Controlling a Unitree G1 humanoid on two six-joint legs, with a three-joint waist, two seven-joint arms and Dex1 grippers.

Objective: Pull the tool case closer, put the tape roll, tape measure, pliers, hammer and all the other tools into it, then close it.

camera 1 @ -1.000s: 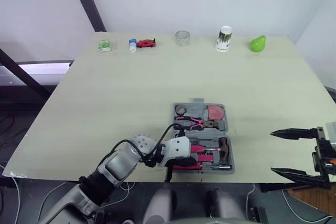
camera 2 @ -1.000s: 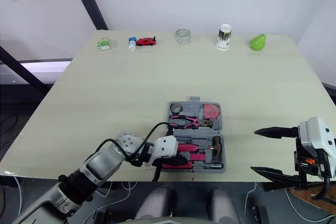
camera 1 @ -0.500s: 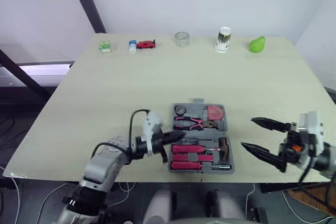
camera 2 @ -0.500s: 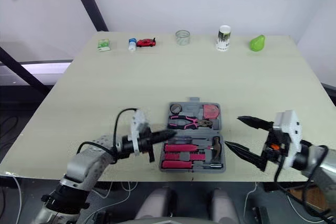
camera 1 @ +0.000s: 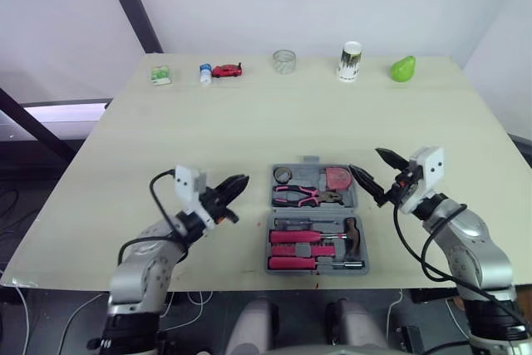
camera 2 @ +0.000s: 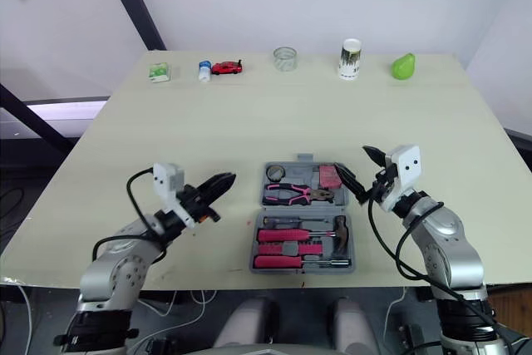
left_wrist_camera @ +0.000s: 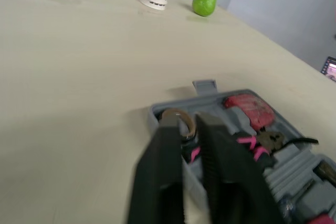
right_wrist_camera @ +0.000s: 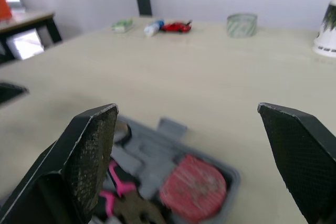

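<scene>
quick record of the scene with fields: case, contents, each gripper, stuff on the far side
case: tool case, open, between the grippers
contents include: tape roll, tape measure, pliers, hammer
left gripper: jaws slightly open, left of case
right gripper: jaws open, at case's right side
far side: toy car, cup, pear

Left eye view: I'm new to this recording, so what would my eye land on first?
The open tool case near the table's front edge, packed with pink-handled tools. The left gripper and the wide-open right gripper hover on either side of it. At the far edge stand a red toy car, a paper cup and a green pear.
</scene>
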